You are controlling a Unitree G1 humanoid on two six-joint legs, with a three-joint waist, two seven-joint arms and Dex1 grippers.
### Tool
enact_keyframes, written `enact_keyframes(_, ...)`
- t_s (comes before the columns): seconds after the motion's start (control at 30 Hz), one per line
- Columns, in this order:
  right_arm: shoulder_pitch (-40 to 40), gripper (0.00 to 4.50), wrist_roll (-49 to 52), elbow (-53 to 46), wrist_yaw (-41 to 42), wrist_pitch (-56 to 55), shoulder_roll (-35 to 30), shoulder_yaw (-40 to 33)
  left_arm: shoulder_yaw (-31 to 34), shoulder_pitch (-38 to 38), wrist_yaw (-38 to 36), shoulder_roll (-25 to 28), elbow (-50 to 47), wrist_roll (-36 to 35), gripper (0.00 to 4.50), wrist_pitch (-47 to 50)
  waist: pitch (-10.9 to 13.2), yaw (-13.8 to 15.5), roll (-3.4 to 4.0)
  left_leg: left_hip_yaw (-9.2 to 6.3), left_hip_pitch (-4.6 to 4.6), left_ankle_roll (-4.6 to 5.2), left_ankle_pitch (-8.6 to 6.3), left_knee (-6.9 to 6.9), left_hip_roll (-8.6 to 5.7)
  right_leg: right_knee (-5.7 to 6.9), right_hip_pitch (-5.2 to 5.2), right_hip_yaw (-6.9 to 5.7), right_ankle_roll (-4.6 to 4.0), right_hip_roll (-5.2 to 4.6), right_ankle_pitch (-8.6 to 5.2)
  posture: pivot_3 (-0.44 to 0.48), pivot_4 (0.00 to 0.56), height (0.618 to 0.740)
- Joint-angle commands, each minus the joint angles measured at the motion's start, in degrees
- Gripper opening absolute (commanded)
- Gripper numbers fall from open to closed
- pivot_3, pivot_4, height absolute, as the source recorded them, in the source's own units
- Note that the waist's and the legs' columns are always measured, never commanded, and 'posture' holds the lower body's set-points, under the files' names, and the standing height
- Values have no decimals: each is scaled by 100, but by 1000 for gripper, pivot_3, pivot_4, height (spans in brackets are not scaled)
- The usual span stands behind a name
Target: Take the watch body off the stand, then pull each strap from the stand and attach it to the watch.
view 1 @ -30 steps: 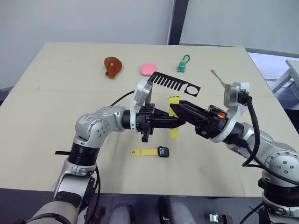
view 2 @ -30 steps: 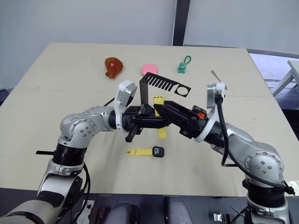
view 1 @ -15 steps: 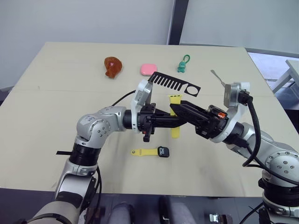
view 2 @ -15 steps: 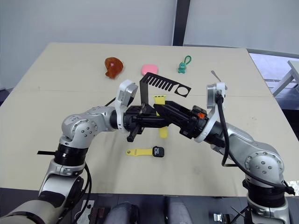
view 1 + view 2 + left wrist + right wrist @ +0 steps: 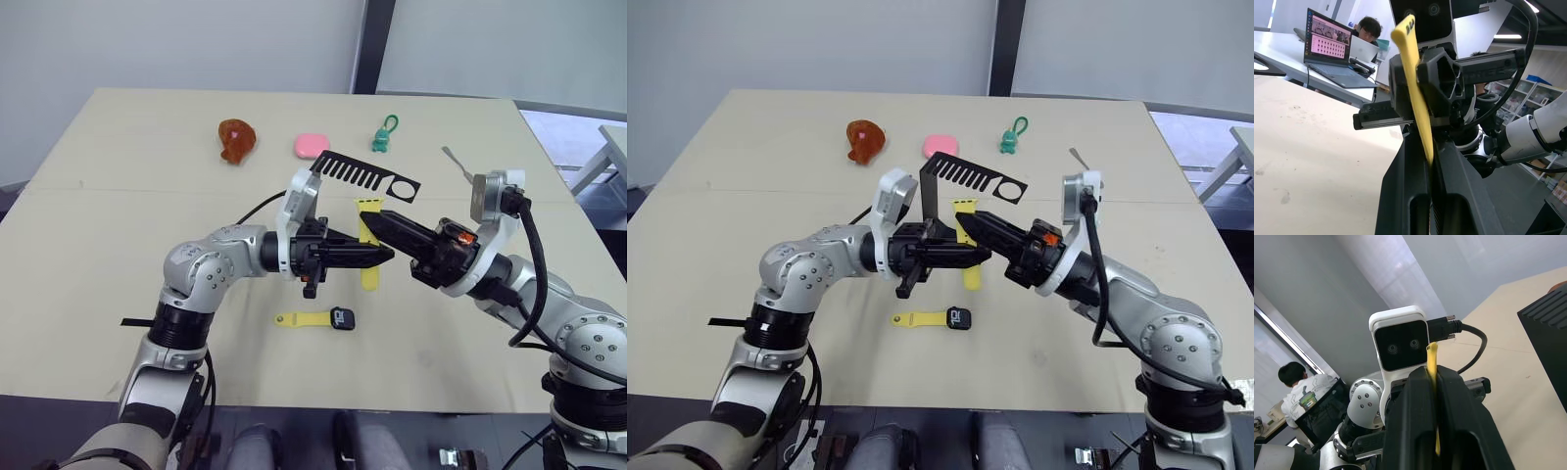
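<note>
i count two yellow straps, one watch body, one stand, four loose things, and no containers. on the left of the table (image 5: 88, 255) lies a brown lump (image 5: 235, 138), then a pink pad (image 5: 312, 145), a green keyring figure (image 5: 383, 135) and a grey spatula (image 5: 457, 163) farther right. the stand (image 5: 364, 176) rises behind my grippers, its slotted arm reaching right. my left gripper (image 5: 384, 257) has its fingers pinched narrow on the free strap (image 5: 368, 245), which hangs upright in front of the stand; in my left wrist view the strap (image 5: 1414, 83) sticks out from between the fingers (image 5: 1410, 176). my right gripper (image 5: 377, 220) meets it tip to tip, closed on the same strap higher up. the other strap (image 5: 302, 319) lies flat on the table nearer me, joined to the watch body (image 5: 342, 318) at its right end.
</note>
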Motion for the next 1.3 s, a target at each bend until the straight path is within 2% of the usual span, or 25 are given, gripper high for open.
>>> enact_keyframes(0.03, -110, 72, 152, -99, -79, -150, 48, -128, 89, -12, 8, -18, -123, -68, 0, -79, 0, 0, 0, 0, 0, 0, 0, 0, 0, 0, 0, 0, 0, 0, 0, 0, 150, 740)
enact_keyframes(0.37, -79, 72, 266, -194, -96, -143, 39, -139, 85, -46, 7, -34, -65, -39, 0, -83, 0, 0, 0, 0, 0, 0, 0, 0, 0, -1, 0, 0, 0, 0, 0, 0, 150, 740)
enact_keyframes(0.47, -77, 72, 275, -203, -80, -136, 14, -145, 173, -122, 125, -20, 22, -215, 0, 289, 1, 0, 0, 0, 0, 0, 0, -1, 0, -1, 0, 0, 0, 0, 0, 0, 150, 740)
enact_keyframes(0.57, -78, 0, 294, -217, -58, -141, -14, -181, 273, -158, 115, 33, 16, -316, 973, 386, 1, -3, -1, -1, -1, 0, 0, -1, 0, -1, 0, 0, 0, 0, 0, 0, 150, 740)
enact_keyframes(0.67, -83, 0, 288, -235, -12, -126, -79, -207, 315, -147, 23, 189, -43, -352, 2358, 450, 2, -10, 0, -1, -1, 0, 0, -1, 0, 0, -1, 0, 0, 0, 0, 0, 150, 740)
enact_keyframes(0.8, -15, 0, 199, -369, 406, 68, -574, -350, 270, -33, -298, 849, -274, -146, 4267, 331, 7, -11, 3, 0, -1, 0, 0, -2, 0, 0, -4, 0, 0, 0, 0, 0, 150, 740)
enact_keyframes(0.83, 17, 0, 133, -410, 541, 115, -736, -373, 179, 21, -332, 981, -348, -12, 4452, 211, 7, -7, 4, 0, -2, 0, 0, -3, 0, -2, -5, 0, 0, 0, 0, 0, 150, 740)
enact_keyframes(0.97, 386, 0, -755, -713, 1545, 217, -1709, -453, -636, 428, -298, 1494, -586, 1215, 4452, -811, 7, 17, 4, -1, 1, 1, 0, -26, -2, -29, 3, -2, 3, -3, 2, 0, 150, 740)
enact_keyframes(1.07, 857, 0, -1721, -966, 2339, -65, -2283, -445, -1036, 650, -279, 1648, -643, 1820, 4452, -1342, 8, 29, 0, -1, -1, 9, 5, -60, -11, -61, 4, -2, 10, -8, 5, 0, 150, 740)
enact_keyframes(1.2, 1613, 0, -3166, -1085, 3217, -721, -2842, -326, -1629, 955, -188, 1592, -687, 2612, 4452, -2050, 8, 39, 1, -1, -10, 12, 4, -73, -11, -88, 1, -5, 14, -7, 8, 0, 150, 740)
enact_keyframes(1.3, 2037, 0, -3767, -1092, 3464, -1073, -2867, -280, -1749, 1033, 28, 1377, -635, 2840, 4452, -2077, 9, 40, -1, 0, -11, 14, 3, -74, -11, -92, 1, -6, 15, -6, 8, 0, 150, 740)
